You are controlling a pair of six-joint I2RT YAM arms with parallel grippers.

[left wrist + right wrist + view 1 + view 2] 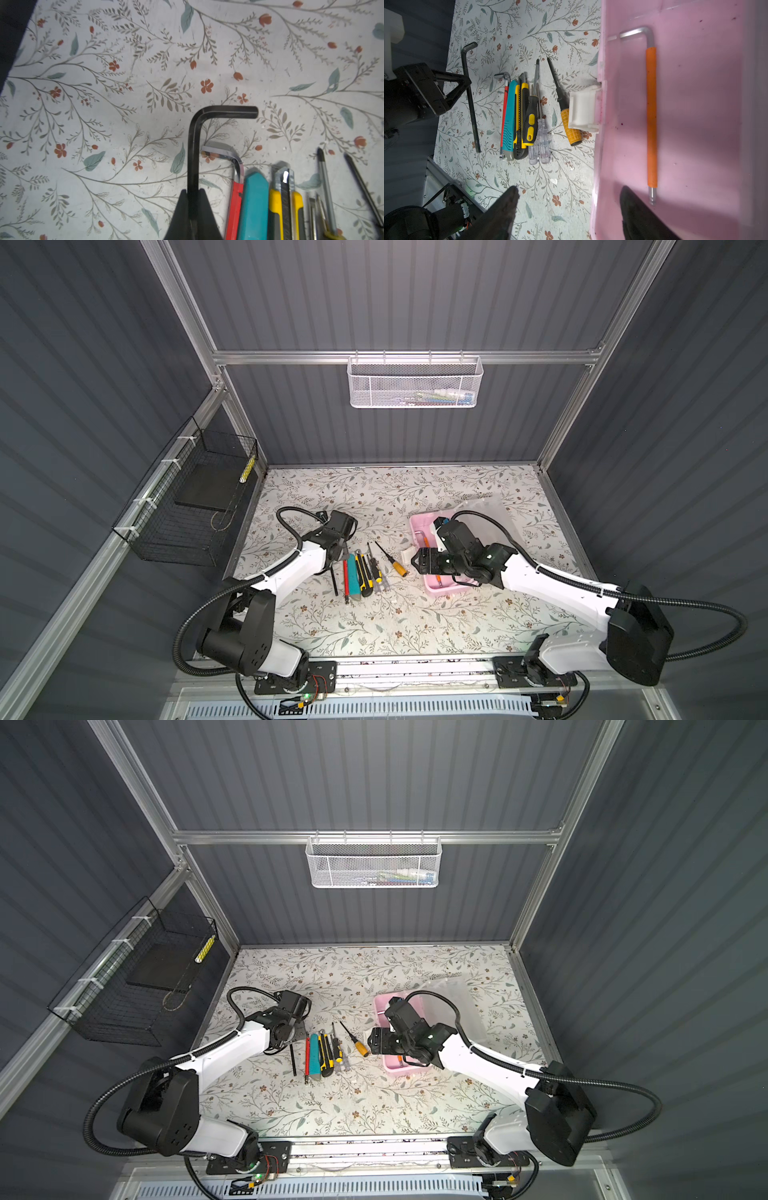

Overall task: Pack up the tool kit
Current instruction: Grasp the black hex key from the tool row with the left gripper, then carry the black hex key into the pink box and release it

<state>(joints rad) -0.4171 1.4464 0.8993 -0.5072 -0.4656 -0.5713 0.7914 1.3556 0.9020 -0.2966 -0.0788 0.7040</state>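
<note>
My left gripper point(193, 190) is shut on the long arm of a black hex key point(193, 155), at the left end of the tool row point(333, 580). Beside it lie a red-sleeved hex key point(504, 116), a teal utility knife point(510, 116), a yellow-black utility knife point(520, 116) and several screwdrivers point(530, 116), one with an orange handle point(569, 122). The pink case point(695, 104) stands open on the right with its frosted lid point(486, 510) folded back. An orange-sleeved hex key point(651, 116) lies inside. My right gripper point(569, 191) is open and hovers above the case's wall beside the white latch point(583, 108).
A white mesh basket point(415, 383) hangs on the back rail. A black wire basket point(187, 502) is fixed to the left wall. Aluminium frame posts and dark panels close in the floral table point(374, 626) on three sides.
</note>
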